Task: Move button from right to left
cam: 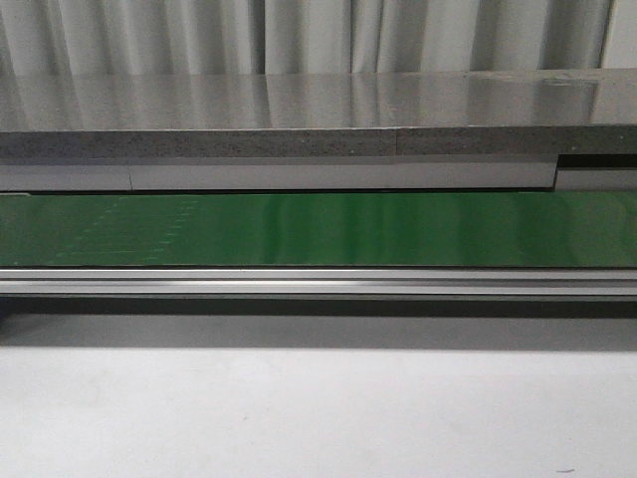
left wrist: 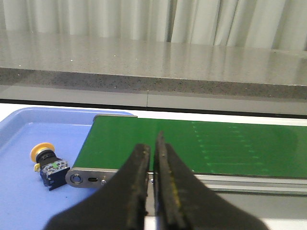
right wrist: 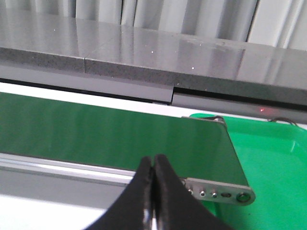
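Observation:
The button (left wrist: 48, 163), with a yellow-orange cap and a black body with a green mark, lies on its side in a blue tray (left wrist: 29, 201), beside the end of the green conveyor belt (left wrist: 201, 148). My left gripper (left wrist: 152, 146) is shut and empty, over the belt's near rail, apart from the button. My right gripper (right wrist: 153, 163) is shut and empty, above the near rail at the belt's other end. Neither gripper nor the button shows in the front view.
The belt (cam: 318, 229) runs across the front view with a silver rail (cam: 318, 282) in front of it and a grey stone ledge (cam: 318, 144) behind. A green tray (right wrist: 273, 172) sits at the belt's other end. White tabletop (cam: 318, 413) lies in front.

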You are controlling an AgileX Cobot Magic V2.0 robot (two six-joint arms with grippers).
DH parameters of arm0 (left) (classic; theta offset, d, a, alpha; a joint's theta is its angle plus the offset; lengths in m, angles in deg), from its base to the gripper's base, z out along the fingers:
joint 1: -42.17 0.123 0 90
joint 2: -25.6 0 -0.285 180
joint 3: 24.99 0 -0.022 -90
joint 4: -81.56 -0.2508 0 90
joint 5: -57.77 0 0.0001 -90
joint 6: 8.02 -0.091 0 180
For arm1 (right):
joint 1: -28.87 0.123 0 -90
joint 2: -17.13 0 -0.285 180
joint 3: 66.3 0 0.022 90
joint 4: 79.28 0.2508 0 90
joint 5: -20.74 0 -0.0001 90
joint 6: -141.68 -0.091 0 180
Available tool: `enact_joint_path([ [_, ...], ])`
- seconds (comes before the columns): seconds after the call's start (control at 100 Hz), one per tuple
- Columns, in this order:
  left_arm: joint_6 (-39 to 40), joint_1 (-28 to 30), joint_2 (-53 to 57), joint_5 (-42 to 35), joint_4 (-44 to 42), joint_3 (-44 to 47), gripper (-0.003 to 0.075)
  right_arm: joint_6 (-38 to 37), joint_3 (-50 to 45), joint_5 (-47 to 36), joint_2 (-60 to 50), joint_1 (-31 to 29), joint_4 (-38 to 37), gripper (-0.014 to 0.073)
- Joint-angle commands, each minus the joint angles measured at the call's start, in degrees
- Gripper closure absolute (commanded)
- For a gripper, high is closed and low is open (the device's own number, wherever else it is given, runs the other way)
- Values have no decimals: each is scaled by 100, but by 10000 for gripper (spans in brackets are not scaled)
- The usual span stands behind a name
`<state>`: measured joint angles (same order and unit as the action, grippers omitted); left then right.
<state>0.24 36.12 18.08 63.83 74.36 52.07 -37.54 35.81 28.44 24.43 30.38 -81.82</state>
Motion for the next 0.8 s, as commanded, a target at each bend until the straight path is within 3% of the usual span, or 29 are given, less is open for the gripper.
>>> enact_joint_path([
  [0.0, 65, -45, 214, -416, 16, 235, 715, -78, 33, -563, -102, 8, -71, 658],
  [0.79, 65, -45, 214, -416, 16, 235, 715, -167, -99, -704, -102, 8, -58, 658],
])
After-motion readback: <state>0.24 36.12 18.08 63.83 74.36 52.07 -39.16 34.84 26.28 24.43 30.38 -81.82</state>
